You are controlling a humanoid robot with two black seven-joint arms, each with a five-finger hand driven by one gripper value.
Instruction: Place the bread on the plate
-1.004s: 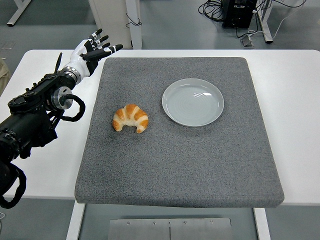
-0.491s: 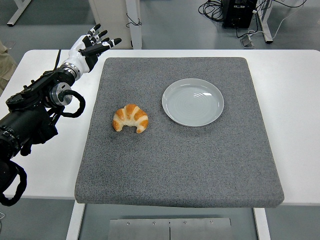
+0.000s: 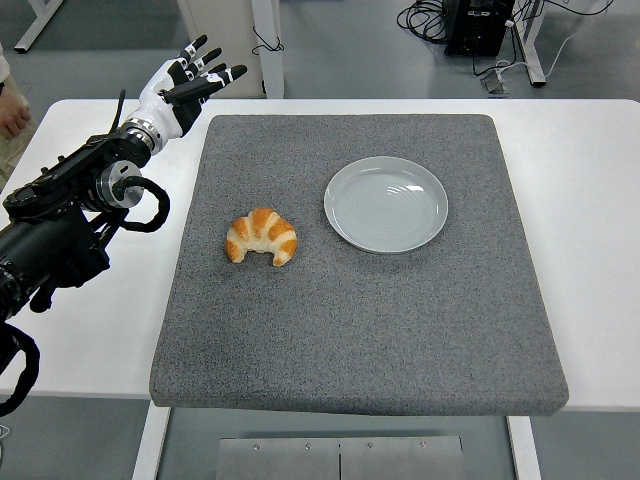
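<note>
A golden croissant (image 3: 261, 236) lies on the grey mat (image 3: 360, 330), left of centre. An empty pale grey plate (image 3: 386, 204) sits on the mat to the croissant's right, a small gap apart from it. My left hand (image 3: 188, 82) is raised at the mat's far left corner, well above and behind the croissant. Its fingers are spread and it holds nothing. The right arm is out of view.
The mat covers most of the white table (image 3: 590, 200). A person's hand (image 3: 12, 115) shows at the far left edge. Table legs and cables stand on the floor beyond the table.
My left hand has lifted and drawn slightly back, away from the mat. The croissant and plate have not moved. A person's hand has come in at the left edge.
</note>
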